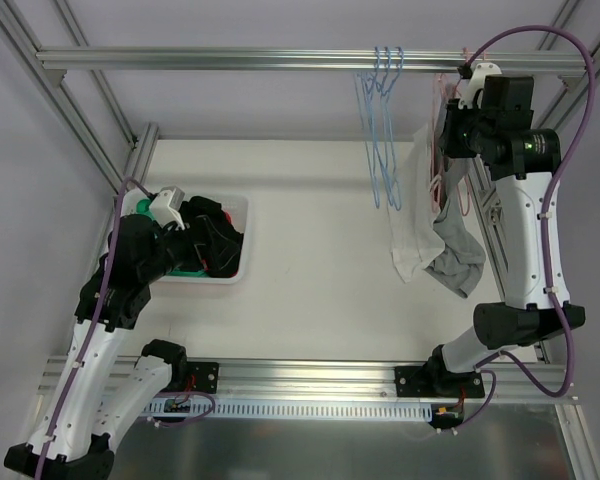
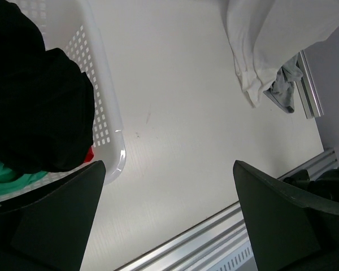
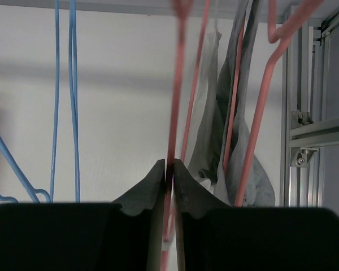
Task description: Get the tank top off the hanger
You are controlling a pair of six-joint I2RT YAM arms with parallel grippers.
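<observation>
Right jaws are clenched on the thin wire of a pink hanger, dead centre of the wrist view, pads pinched right on it. Can't tell if that's the hanger carrying the tank top. The top is white, soft and wrinkly, and it hangs off the metal rail in the upper right of the overhead shot, hem down on the tabletop. A grey garment droops just beside it on the right, touching it. A bunch of bare blue wire hangers hangs just left of the top.

Left jaws are released, spread wide, nothing in them. They hover over a white plastic basket with perforated walls at the left of the tabletop. Inside is a pile of black cloth, with some green fabric under it and a bit of red peeking out at the edge.
</observation>
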